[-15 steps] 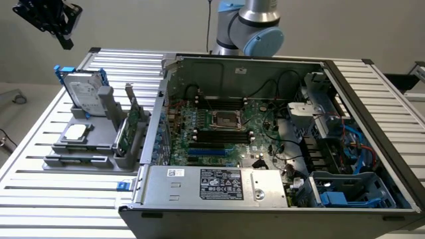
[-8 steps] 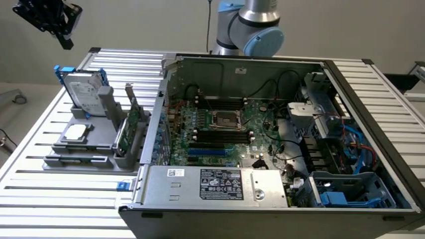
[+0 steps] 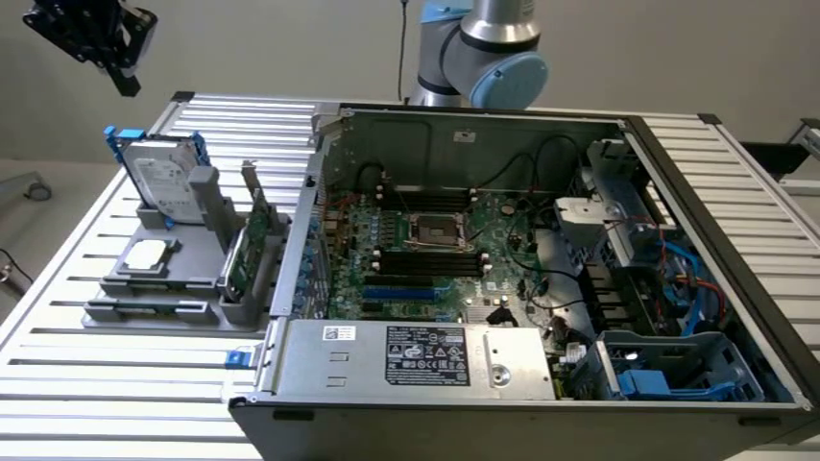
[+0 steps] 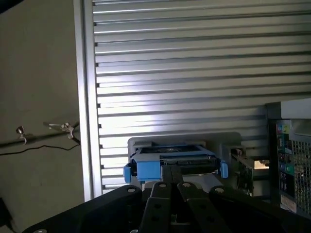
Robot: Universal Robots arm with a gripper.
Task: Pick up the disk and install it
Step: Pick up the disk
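A: What takes up the most room?

B: A slatted metal bench [image 3: 77, 384]. On it lies an open case [image 3: 462, 139], side panel off and board facing up. The case fills the exterior view from centre out to three o'clock.

A: And the arm?

B: The arm [image 3: 494, 58] rises behind the case at twelve o'clock.

A: Where is the disk?

B: At nine o'clock from the case stands a grey rack [image 3: 154, 312]. The disk [image 3: 160, 178] is upright on its edge in the rack's far end. Its white label faces the exterior camera, and blue rails [image 3: 115, 139] frame it.

A: Anything else in that rack?

B: A green card [image 3: 250, 245] stands on edge at four o'clock from the disk, just beside the case wall. A small silver plate [image 3: 148, 254] lies flat at six o'clock from the disk.

A: Where is the gripper?

B: The gripper [image 3: 126, 82] hangs in the air at eleven o'clock from the disk, well apart from it. In the wrist view the gripper [image 4: 171, 171] points down at the disk's [image 4: 175, 156] top edge, with the rails [image 4: 148, 170] just past the tips.

A: And the fingers?

B: The fingers [image 4: 165, 177] are pressed together with no gap, and they hold nothing. The disk sits untouched in the rack.
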